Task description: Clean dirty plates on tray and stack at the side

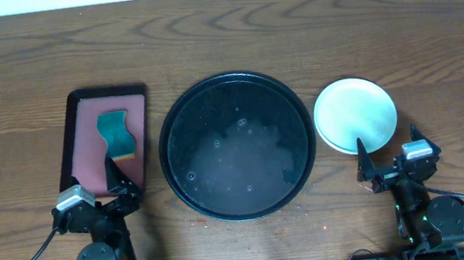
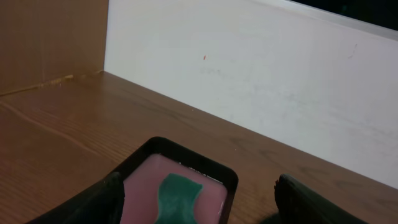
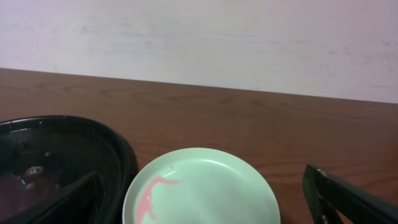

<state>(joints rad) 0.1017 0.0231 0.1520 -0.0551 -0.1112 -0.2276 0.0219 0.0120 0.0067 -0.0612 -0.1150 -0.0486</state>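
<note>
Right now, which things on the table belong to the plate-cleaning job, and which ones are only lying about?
Belong to the job:
- pale mint-green round plate with a red smear
- large round black tray, no plate on it
- green sponge, likely the wiping tool

Lying about:
- rectangular reddish-brown tray, which only holds the sponge

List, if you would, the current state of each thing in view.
black tray: no plates, droplets inside
green plate: on the tabletop, red-smeared
sponge: lying in the rectangular tray
left gripper: open, empty
right gripper: open, empty
</note>
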